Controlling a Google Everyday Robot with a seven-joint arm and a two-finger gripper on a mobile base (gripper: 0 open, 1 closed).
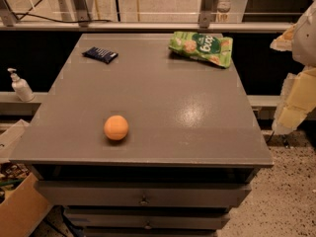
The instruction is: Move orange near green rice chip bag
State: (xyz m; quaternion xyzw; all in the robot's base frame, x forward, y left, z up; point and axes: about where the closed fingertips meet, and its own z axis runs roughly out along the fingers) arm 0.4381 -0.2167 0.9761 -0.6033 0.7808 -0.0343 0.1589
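Observation:
The orange [116, 127] is a small round fruit resting on the grey table top [163, 93], near the front left. The green rice chip bag [201, 47] lies flat at the table's far right corner, light green with white lettering and chip pictures. The two are well apart, roughly diagonal across the table. My gripper [295, 100] hangs at the right edge of the view, beyond the table's right side and above the floor, far from both the orange and the bag. It holds nothing that I can see.
A small dark blue packet [100, 55] lies at the far left of the table. A white pump bottle [20, 86] stands on a ledge to the left. A cardboard box [19, 209] sits low at the front left. Drawers [143, 195] run below the table front.

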